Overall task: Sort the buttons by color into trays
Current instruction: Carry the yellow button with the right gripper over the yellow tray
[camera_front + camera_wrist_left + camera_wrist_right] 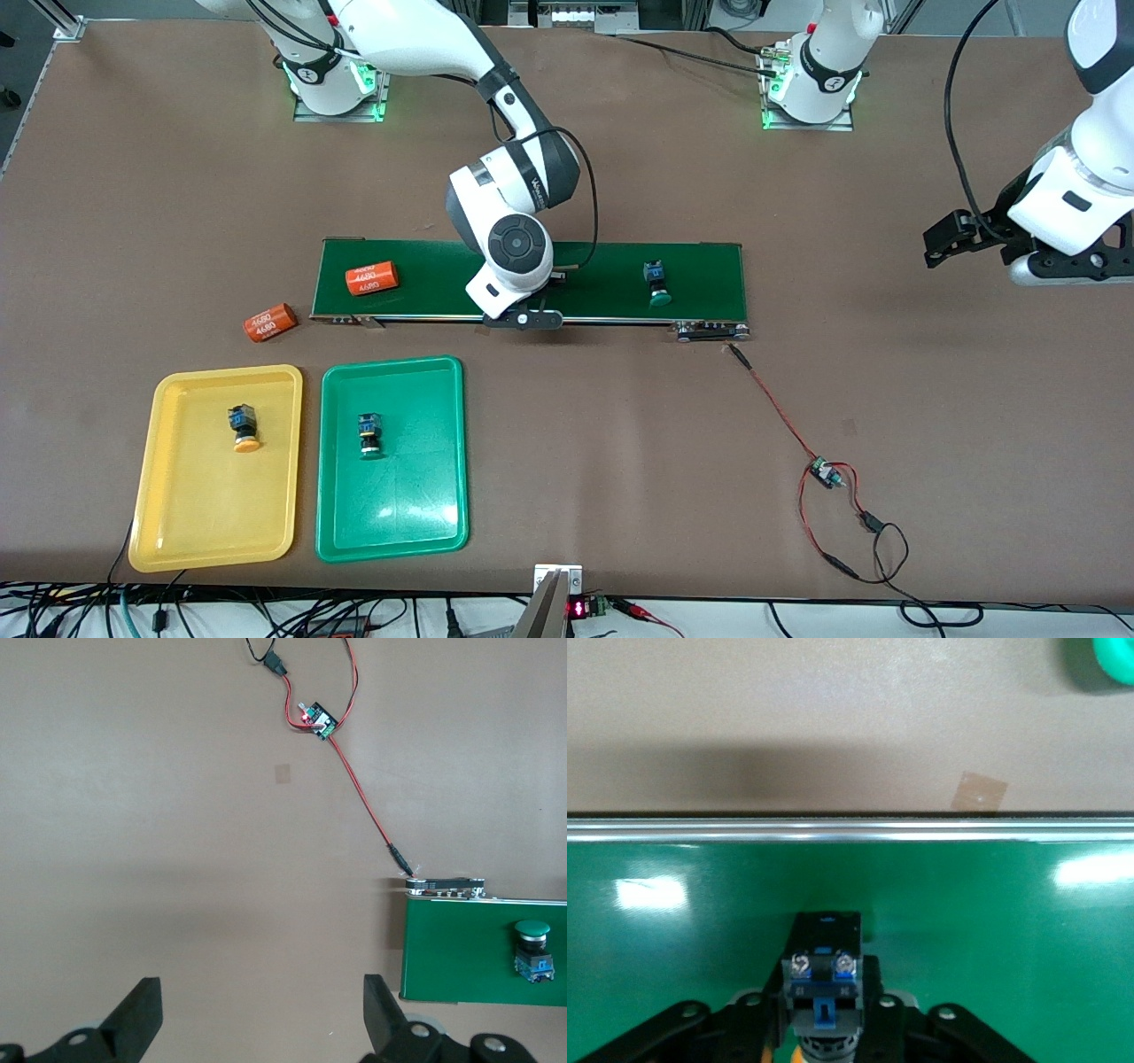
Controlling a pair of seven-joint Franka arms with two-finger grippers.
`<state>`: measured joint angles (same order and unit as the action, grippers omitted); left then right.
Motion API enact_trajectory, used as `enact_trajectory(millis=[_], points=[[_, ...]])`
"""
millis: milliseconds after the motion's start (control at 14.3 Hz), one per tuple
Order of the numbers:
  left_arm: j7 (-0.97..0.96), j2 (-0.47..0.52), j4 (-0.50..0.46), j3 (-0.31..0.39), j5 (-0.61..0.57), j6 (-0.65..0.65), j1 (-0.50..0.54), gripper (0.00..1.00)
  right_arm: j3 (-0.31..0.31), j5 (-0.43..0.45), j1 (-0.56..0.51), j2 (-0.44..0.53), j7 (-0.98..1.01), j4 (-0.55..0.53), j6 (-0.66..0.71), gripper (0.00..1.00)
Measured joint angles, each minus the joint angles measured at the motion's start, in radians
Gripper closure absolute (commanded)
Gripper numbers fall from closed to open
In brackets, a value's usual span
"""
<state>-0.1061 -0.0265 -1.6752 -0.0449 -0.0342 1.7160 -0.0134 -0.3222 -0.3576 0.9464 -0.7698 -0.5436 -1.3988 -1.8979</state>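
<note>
My right gripper (530, 316) is over the middle of the dark-green conveyor belt (602, 270), at its edge toward the trays. It is shut on a button (823, 979) with a black-and-blue body; a bit of orange cap shows under it. A green button (656, 283) lies on the belt toward the left arm's end and also shows in the left wrist view (533, 950). The yellow tray (186, 514) holds a yellow-orange button (244, 428). The green tray (399, 514) beside it holds a green button (369, 436). My left gripper (941, 247) waits open and empty over bare table (263, 1019).
One orange "4680" cylinder (371, 277) lies on the belt toward the right arm's end; another (269, 322) lies on the table just off that end. A red wire with a small circuit board (826, 472) runs from the belt's other end toward the camera.
</note>
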Motion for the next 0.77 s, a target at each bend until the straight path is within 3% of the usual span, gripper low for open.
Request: enact_trajectory(millis=[280, 630, 770], points=[[0.001, 0.014, -0.001, -0.001, 0.0, -0.016, -0.013, 0.0, -0.019, -0.041, -0.004, 0.006, 0.0, 0.016, -0.009, 0.97], [0.001, 0.031, 0.015, -0.001, 0.0, -0.04, -0.024, 0.0, -0.154, -0.044, -0.028, 0.021, 0.005, 0.082, -0.01, 1.0], [0.001, 0.032, 0.017, -0.001, 0.0, -0.048, -0.029, 0.0, -0.175, -0.044, -0.064, 0.026, 0.013, 0.088, -0.009, 1.0]])
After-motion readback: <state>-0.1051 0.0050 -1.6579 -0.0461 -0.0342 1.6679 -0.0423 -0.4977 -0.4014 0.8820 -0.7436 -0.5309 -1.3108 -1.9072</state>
